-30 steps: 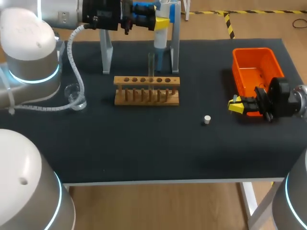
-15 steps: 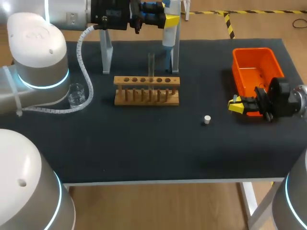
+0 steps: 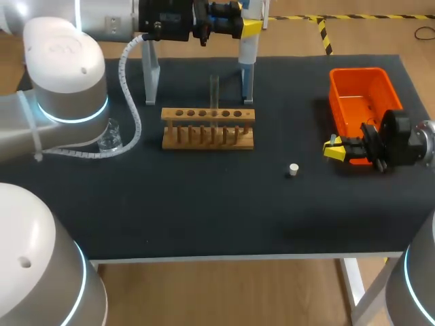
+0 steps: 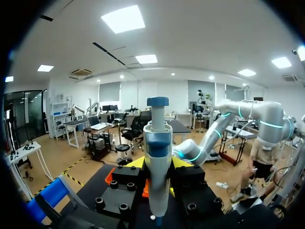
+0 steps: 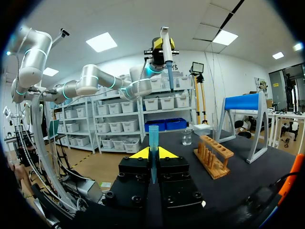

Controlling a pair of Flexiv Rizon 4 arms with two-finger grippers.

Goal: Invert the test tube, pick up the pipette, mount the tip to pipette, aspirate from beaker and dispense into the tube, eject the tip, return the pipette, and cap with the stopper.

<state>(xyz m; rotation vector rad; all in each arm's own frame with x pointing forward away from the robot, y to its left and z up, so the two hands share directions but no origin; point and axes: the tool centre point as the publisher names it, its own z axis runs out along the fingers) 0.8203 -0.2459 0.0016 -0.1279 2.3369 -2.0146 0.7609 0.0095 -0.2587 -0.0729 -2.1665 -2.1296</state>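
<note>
Pipette [image 3: 247,54] hangs nose-down at twelve o'clock over the desk [image 3: 204,204], clamped in our left tool [image 3: 246,27], likely to meet the blue tip [image 5: 153,138] our right tool [image 3: 333,150] pinches upright at three o'clock (beside the orange bin [image 3: 355,70]).

Wooden rack [image 3: 208,127], glossy orange plastic bin [image 3: 356,70], matt dark table cover [image 3: 204,204], clear glass beaker [image 3: 110,138]
</note>
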